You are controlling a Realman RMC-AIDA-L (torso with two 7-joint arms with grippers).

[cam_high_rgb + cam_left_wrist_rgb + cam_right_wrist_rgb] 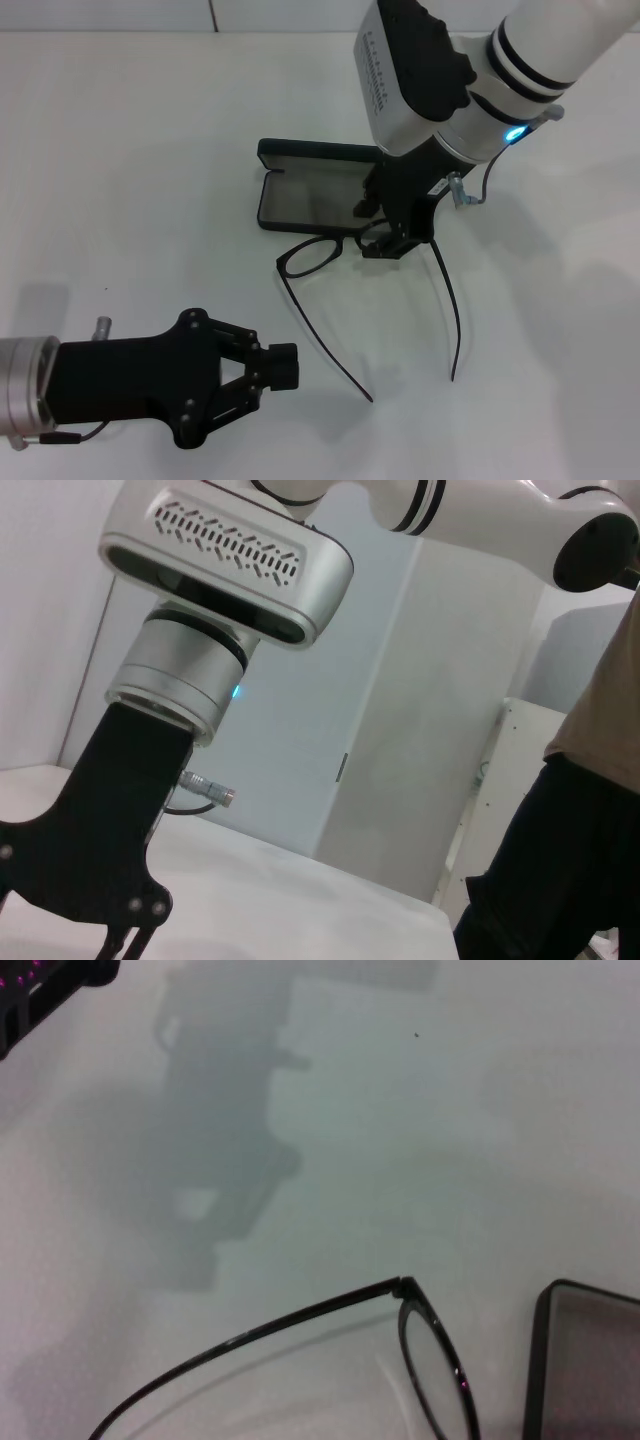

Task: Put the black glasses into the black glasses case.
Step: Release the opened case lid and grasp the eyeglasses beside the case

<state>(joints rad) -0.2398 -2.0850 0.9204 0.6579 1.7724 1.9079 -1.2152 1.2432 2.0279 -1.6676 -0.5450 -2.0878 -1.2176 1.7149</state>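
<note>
White tabletop (120,180) fills the head view, plain and matte, with soft shadows on it. The black glasses (318,255) sit near centre, temple arms unfolded and trailing toward 6 o'clock; the left lens rim is plainly visible, the right lens mostly hidden behind the right gripper (388,243). The frame front lies just at the near edge of the black glasses case (315,190), which stands open directly at 12 o'clock from the glasses, grey lining exposed, raised lid along its far side. Whether the frame touches the case rim cannot be told. The right gripper comes down from 1 o'clock on a white arm, its black fingers at the bridge and right lens of the glasses; it looks to be at the frame, but whether the fingers are pinched on it or spread cannot be told from these views. Right wrist view shows one lens and a temple of the glasses (420,1360) over the white surface, with a corner of the case (585,1360) just beside. The left gripper (285,367) is held at 7 o'clock from the glasses, well apart from them, raised above the table, its fingertips pressed together and holding nothing. Left wrist view shows the right arm's wrist and a person in dark trousers (560,860) standing at the table's far side.
</note>
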